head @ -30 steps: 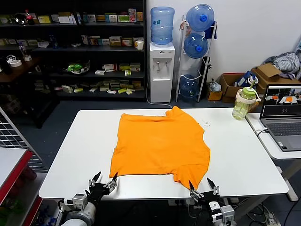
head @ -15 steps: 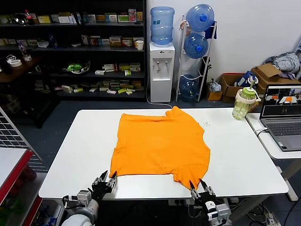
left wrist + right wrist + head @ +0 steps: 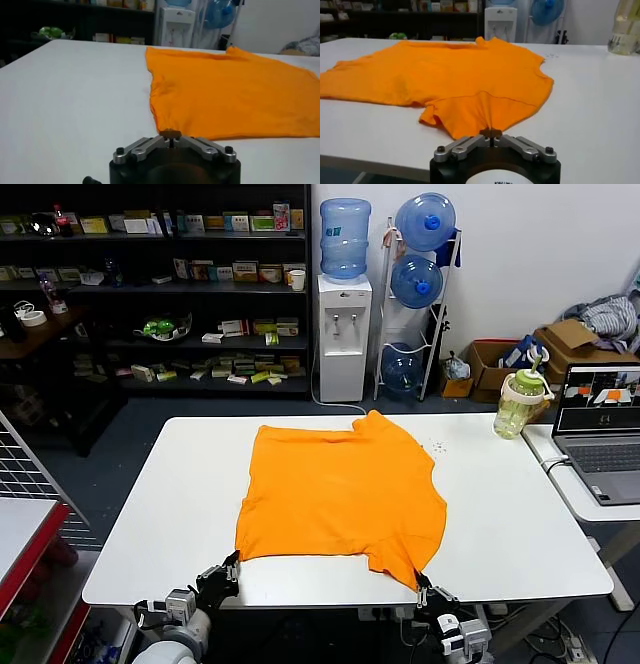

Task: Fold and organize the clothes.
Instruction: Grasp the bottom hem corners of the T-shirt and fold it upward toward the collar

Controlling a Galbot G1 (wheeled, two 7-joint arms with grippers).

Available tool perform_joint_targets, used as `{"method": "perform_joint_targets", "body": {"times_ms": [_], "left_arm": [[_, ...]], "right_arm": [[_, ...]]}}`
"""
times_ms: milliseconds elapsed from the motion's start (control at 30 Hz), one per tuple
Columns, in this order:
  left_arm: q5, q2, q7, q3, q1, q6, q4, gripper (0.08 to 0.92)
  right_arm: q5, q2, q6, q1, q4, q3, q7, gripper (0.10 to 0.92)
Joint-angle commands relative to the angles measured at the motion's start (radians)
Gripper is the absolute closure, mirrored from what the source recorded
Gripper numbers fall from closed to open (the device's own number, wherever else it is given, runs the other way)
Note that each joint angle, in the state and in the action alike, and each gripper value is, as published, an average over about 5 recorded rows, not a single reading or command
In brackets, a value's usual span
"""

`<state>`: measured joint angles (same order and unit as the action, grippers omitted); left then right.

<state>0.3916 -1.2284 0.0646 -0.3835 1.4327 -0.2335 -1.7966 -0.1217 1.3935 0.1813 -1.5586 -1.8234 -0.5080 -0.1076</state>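
**Shirt pinched at both near corners, ready to fold away from the robot**

Orange T-shirt (image 3: pixel 340 496) lies spread flat in the middle of the white table (image 3: pixel 520 524), its collar end toward the laptop side and its hem to the left. No lettering shows on the upper face.

At the near side's two ends sit the grippers. The left gripper (image 3: pixel 229 570) is closed on the hem corner on its own side; its wrist view shows the cloth narrowing right down into the meeting jaws. The right gripper (image 3: pixel 420 584) is closed likewise on the other near corner, by the sleeve flap that hangs lowest there.

From both grippers the whole shirt stretches away toward the water cooler, and the shirt's long axis runs from left to right. Each arm is nearest its own corner, and neither needs to cross. The likely fold is a lift of both corners together and a carry toward the shirt's far side; uneven lifting would probably skew the crease.

A green bottle (image 3: pixel 520 404) and a laptop (image 3: pixel 598 434) stand well apart from the shirt, off to the right.
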Motion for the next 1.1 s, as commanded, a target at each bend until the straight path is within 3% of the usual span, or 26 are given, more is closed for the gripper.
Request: {"method": "perform_joint_targets", "body": {"times_ms": [33, 467, 867, 1100], "left_arm": [[0.000, 0.002, -0.003, -0.002, 0.001, -0.001, -0.005, 0.910], [0.007, 0.033, 0.001, -0.014, 0.047, -0.001, -0.063, 0.910], [0.134, 0.127, 0.039, -0.064, 0.236, -0.035, -0.230, 0.910], [0.145, 0.146, 0.045, -0.071, 0.241, -0.020, -0.284, 0.910]], "right_arm": [[-0.009, 0.000, -0.015, -0.003, -0.011, 0.001, -0.001, 0.902], [-0.038, -0.041, -0.024, -0.087, -0.100, -0.012, 0.008, 0.902], [-0.101, -0.119, -0.097, -0.334, -0.248, -0.080, 0.024, 0.902], [-0.143, -0.115, -0.106, -0.173, -0.226, -0.054, 0.073, 0.902]]}}
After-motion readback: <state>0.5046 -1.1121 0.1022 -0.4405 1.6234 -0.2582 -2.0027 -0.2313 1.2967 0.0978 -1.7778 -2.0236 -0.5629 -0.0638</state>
